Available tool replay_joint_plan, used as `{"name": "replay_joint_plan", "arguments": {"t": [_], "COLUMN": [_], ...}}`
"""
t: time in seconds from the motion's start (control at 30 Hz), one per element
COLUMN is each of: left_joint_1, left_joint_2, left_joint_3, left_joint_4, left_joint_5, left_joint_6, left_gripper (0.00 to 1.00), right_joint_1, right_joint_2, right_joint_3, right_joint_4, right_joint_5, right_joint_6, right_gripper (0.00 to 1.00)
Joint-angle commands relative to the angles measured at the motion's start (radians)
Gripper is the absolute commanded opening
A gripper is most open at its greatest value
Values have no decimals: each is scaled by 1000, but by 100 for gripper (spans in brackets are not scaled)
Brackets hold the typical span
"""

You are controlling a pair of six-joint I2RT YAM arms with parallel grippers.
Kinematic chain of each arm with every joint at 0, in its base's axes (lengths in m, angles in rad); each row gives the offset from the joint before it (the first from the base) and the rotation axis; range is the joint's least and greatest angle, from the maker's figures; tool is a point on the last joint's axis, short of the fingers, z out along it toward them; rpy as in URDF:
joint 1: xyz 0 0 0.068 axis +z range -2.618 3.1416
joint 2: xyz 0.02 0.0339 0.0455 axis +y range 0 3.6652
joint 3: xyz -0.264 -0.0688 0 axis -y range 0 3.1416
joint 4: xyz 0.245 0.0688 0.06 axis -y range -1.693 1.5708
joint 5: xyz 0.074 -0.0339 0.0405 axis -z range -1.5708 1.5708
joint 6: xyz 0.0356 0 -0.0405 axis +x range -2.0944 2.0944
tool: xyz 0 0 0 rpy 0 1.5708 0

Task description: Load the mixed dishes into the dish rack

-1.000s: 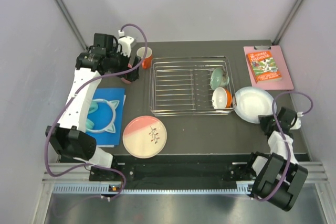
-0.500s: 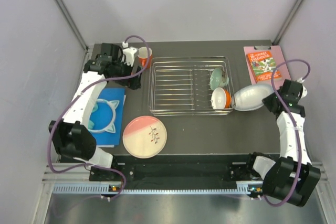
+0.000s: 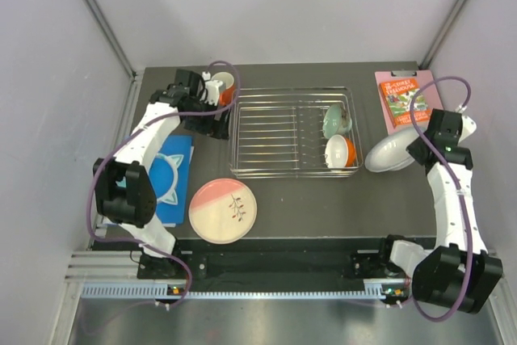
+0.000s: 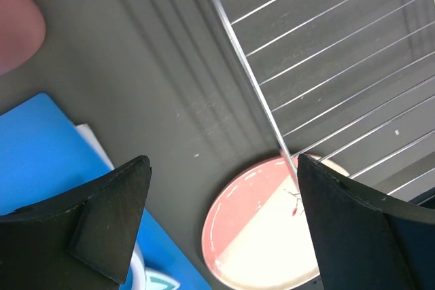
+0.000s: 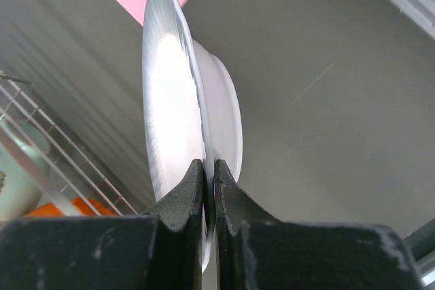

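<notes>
- RIGHT OF THE OVERHEAD VIEW: My right tool (image 5: 209, 164) is clenched on the rim of the pale grey-white plate (image 5: 170, 100). The plate stands on edge just beside the right end of the dish rack (image 3: 283, 174) and looks to be clear of the bench (image 3: 323, 199).
- The step in hand, as I judge it, is carrying this plate into the rack. The mint-green bowl (image 3: 335, 120) and the orange bowl (image 3: 342, 151) already fill the rack's right end. The free bars lie further left, toward the middle of the frame.
- To do it well, I keep the plate upright, lift it over the raised rim and over both bowls, then square its edge to a gap between bars.
- My hold is a narrow pinch at the rim only, so I should travel slowly to stop the plate swinging in it. I let go only once the lower edge is seated.
- UPPER LEFT: My left tool (image 4: 224, 162) is released with its jaws wide apart and holds nothing. It hovers over the rack's left rim near the orange cup (image 3: 224, 86), and it should stay out of the plate's path.
- LOWER CENTRE-LEFT: The pink-and-cream plate (image 3: 223, 210) lies flat on the bench, not yet loaded.
</notes>
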Motion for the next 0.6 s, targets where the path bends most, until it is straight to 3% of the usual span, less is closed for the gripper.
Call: {"name": "replay_joint_plan", "arguments": {"t": [0.0,0.3,0.57], "left_joint_1": [-18,-38,-77], "left_joint_2": [19,30,71], "left_joint_3": [60,57,66], "left_joint_4": [35,41,29], "left_joint_5": [50,67,47], "left_joint_6": [-53,-54,-24], "left_gripper": [93,92,86], "right_joint_1": [39,68,123], "right_joint_2": [-6,3,22], "right_joint_3": [162,214,386], "right_joint_4": [109,114,108], "right_joint_5": [29,12,181], "right_joint_6": [-29,-74,-164], "right_gripper": [0,0,0]}}
